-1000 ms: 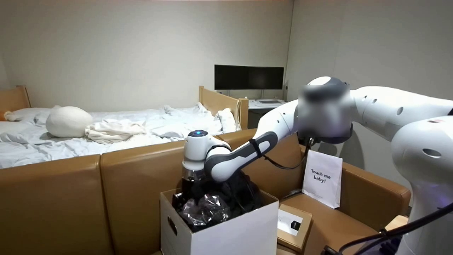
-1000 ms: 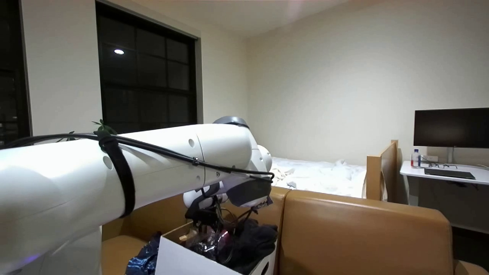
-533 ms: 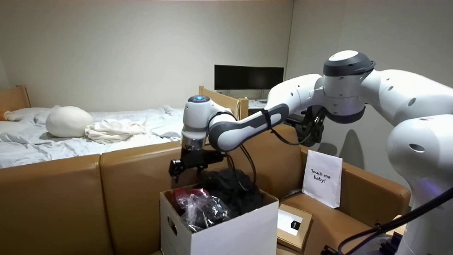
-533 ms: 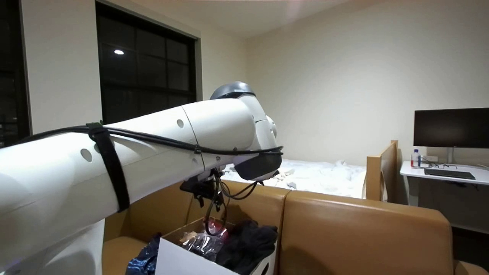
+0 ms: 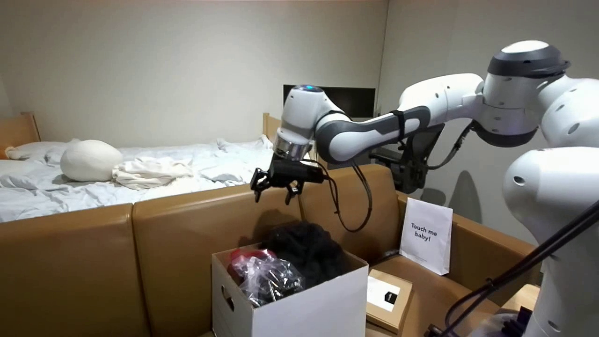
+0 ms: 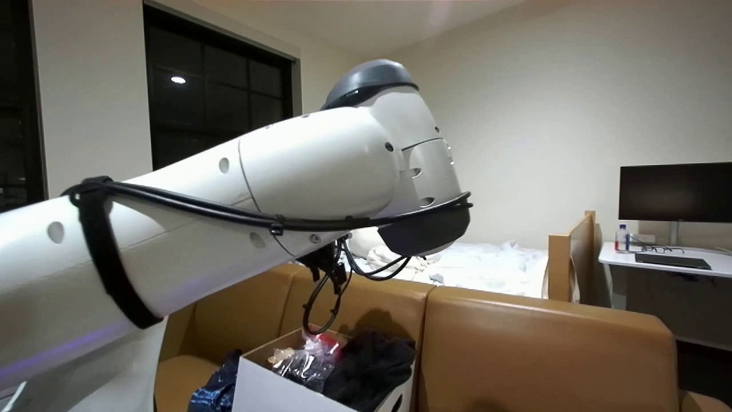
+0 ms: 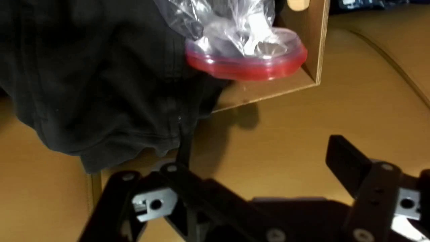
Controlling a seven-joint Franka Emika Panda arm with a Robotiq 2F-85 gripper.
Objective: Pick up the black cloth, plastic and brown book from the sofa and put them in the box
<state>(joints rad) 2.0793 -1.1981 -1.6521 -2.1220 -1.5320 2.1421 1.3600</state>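
Note:
My gripper point(image 5: 273, 199) is open and empty, raised well above the white box point(image 5: 309, 309). In the wrist view its fingers point(image 7: 260, 141) are spread apart with only sofa between them. The black cloth point(image 5: 306, 250) is heaped in the box; the wrist view shows the cloth point(image 7: 100, 84) bulging over the rim. The clear plastic point(image 5: 271, 278) lies in the box beside the cloth, with a red round-edged item point(image 7: 248, 69) against it. The brown book point(image 5: 390, 299), with a white label, lies on the sofa point(image 5: 454, 292) beside the box, partly hidden by it.
A white paper bag point(image 5: 426, 236) stands on the sofa against its armrest. A dark blue shiny item point(image 6: 214, 386) lies beside the box. The sofa backrest point(image 5: 192, 248) rises behind the box, with a bed point(image 5: 220, 164) beyond.
My gripper has risen out of the box and, in an exterior view, moved up and right. The plastic, red item and black cloth stay in the box. The book has not moved.

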